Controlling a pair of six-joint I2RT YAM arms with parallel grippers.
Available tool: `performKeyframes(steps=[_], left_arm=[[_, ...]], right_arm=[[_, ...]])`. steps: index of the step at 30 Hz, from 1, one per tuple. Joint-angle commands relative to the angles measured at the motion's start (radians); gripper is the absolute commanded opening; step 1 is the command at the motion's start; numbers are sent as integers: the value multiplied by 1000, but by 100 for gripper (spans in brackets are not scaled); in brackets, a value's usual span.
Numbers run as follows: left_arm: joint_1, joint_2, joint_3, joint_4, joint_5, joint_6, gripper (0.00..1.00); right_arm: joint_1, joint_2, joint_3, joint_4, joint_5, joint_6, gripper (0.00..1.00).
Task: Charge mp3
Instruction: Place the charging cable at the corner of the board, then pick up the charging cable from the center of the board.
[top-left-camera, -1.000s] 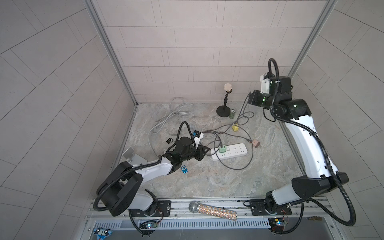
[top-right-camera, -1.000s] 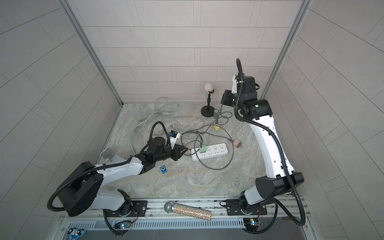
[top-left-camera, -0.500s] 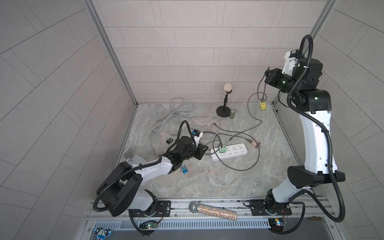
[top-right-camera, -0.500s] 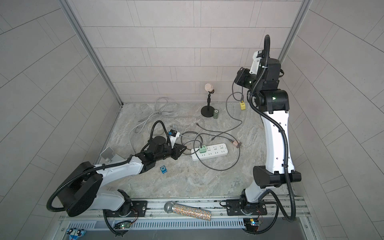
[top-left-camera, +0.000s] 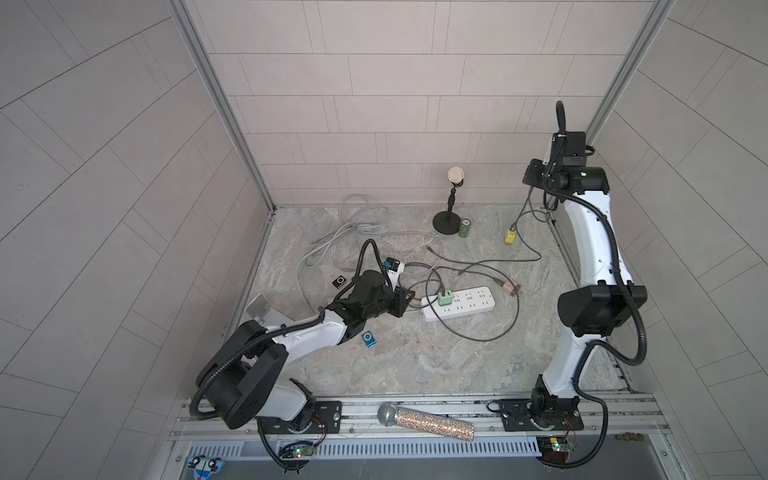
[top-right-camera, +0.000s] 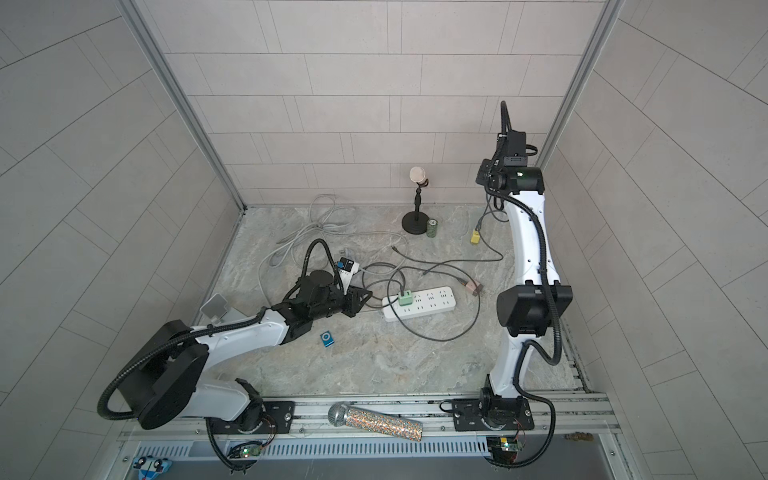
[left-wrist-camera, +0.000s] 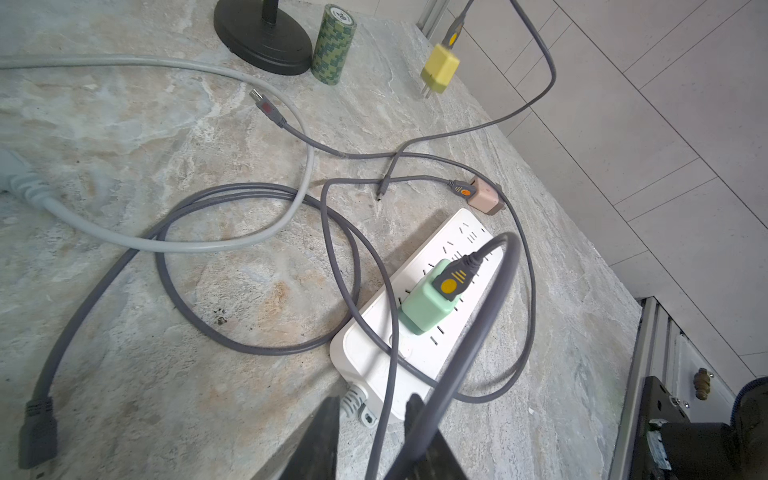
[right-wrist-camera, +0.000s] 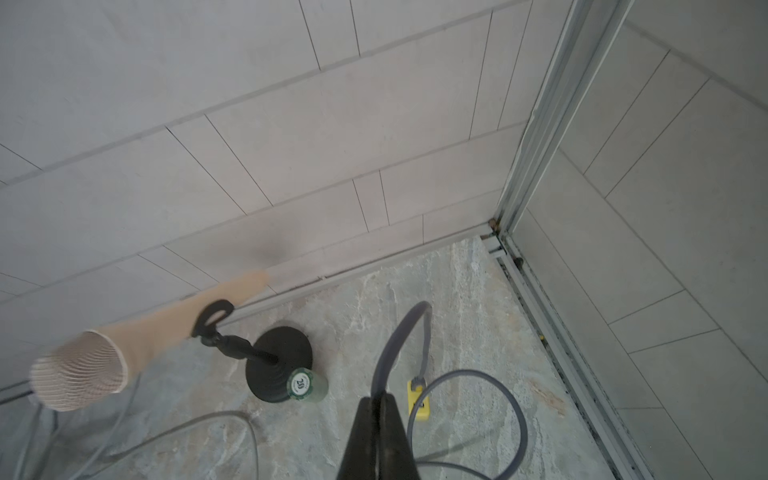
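A green charger (left-wrist-camera: 424, 303) is seated in the power strip (left-wrist-camera: 361, 353), a grey cable (right-wrist-camera: 399, 332) is clenched by the right pincer (right-wrist-camera: 379, 399), the left pincer (left-wrist-camera: 372, 405) parted.

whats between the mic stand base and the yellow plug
A green chip stack, beside the stand base; from there to the yellow plug it is bare, in both top views.

We are looking into a robot test cell in a lab: pale tiled panels (top-left-camera: 374, 104) are boxing in a stone-patterned worktop (top-left-camera: 415, 357), aluminium posts (top-left-camera: 222, 104) are framing the corners, a left arm (top-left-camera: 307, 336) and a right arm (top-left-camera: 590, 232) are standing on a slotted metal rail (top-left-camera: 615, 411), bare circuit boards (top-left-camera: 557, 444) are hanging beneath, and a power strip (top-left-camera: 469, 305) is lying among loose cables (left-wrist-camera: 104, 61).
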Motion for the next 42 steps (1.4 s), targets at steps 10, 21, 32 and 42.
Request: performKeyframes(steps=[10, 21, 32, 42], left_arm=[[12, 1, 67, -34, 14, 7, 8], [12, -125, 70, -101, 10, 78, 4], [13, -109, 109, -112, 36, 104, 7], [11, -35, 108, -48, 96, 85, 10]], right_arm=[[0, -8, -346, 13, -4, -18, 9], [0, -199, -651, 73, -103, 28, 55], [79, -673, -1054, -13, -110, 112, 70], [80, -860, -1467, 36, -27, 215, 64]])
